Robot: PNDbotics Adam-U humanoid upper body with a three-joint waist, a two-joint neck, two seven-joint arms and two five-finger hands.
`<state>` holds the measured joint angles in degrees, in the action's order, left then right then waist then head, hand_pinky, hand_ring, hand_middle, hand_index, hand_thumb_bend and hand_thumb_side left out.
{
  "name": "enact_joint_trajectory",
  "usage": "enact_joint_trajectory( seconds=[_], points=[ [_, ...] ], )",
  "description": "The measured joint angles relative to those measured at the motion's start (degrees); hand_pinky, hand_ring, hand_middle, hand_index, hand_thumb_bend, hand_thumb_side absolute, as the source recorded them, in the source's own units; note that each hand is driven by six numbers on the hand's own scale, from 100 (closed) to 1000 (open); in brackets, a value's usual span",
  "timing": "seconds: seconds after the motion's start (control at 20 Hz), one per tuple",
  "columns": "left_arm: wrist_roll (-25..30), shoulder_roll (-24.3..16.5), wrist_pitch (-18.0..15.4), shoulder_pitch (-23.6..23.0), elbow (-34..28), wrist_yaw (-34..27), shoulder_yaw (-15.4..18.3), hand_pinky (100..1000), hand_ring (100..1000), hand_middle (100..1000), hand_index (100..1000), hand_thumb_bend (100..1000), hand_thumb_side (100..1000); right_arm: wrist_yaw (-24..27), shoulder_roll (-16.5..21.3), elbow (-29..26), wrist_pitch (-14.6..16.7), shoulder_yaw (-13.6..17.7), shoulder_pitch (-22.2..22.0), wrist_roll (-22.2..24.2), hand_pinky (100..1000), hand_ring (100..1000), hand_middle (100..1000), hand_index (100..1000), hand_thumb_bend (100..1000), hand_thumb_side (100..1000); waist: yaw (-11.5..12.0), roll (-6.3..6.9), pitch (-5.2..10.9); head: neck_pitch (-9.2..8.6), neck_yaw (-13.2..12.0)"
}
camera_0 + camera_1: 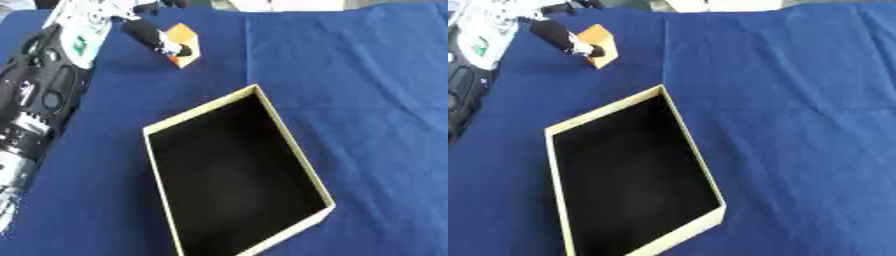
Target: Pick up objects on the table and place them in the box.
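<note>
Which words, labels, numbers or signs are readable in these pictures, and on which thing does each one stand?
None can be read.
Left arm: a small green mark on its white cover, too blurred to read.
Orange block, box, blue cloth: no text visible.

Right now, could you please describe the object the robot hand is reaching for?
On the blue tablecloth, look beyond the far corner of the open box. There sits a small orange block, with the left robot hand open at it; it is the only orange thing.

No text is readable (the left arm's (52, 85) green label (83, 45) is blurred).
</note>
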<state>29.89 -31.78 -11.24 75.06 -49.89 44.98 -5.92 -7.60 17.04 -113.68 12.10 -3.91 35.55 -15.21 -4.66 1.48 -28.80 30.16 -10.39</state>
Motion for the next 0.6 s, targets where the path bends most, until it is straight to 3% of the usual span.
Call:
enact_joint_trajectory(
  seconds=[0.6],
  points=[
    [-0.3,0.5,0.9,-0.2,1.9,3.8,0.5,843,961,885,907,594,471,0.6,0.0,0.0,0.0,0.0,0.2,0.1,763,749,500,717,100,825,-0.6,0.37,-1.54,-1.20,-0.6]
  ],
)
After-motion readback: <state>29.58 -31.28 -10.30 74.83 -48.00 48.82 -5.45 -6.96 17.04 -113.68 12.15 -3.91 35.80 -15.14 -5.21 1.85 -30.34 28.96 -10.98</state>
